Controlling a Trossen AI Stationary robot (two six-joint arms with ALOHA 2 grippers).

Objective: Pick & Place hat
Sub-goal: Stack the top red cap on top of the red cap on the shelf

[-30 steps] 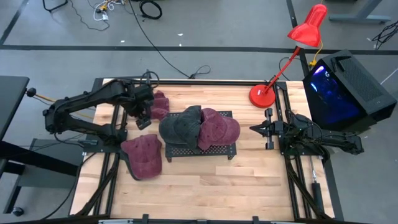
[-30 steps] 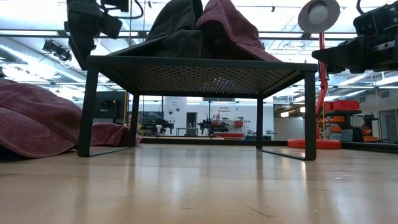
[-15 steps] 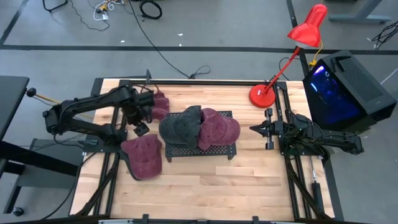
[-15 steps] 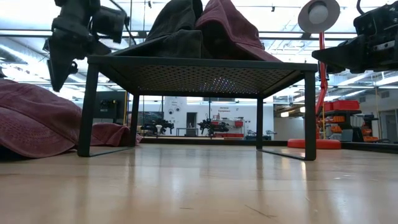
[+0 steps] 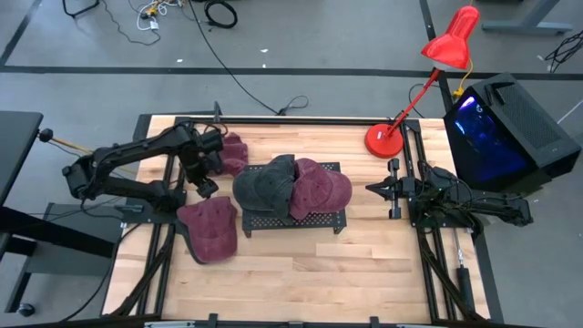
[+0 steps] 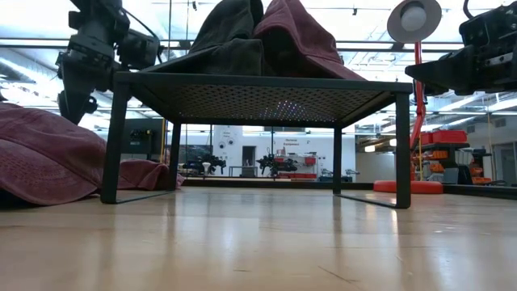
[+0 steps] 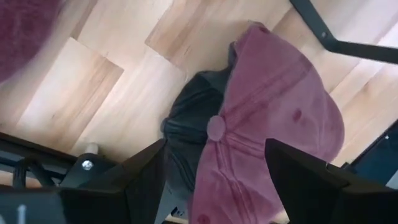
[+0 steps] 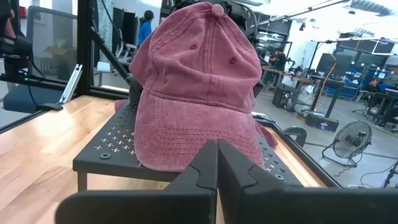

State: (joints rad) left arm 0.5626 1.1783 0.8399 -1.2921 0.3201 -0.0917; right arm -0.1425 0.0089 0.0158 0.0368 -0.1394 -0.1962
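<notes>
Hat [image 7: 267, 134], maroon, lies on the table right below our left gripper [image 5: 202, 181], fingers spread and empty, which has swung off the far hat toward it, so we're lining up a pick; right gripper [image 5: 373, 189] parked, pressed together.

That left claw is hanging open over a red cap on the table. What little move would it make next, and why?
Probably straight down onto the maroon cap and then close. The left gripper is open and empty, and its wrist camera shows that cap lying right between its fingers. Two caps already sit on the black rack; the right gripper waits shut.
</notes>
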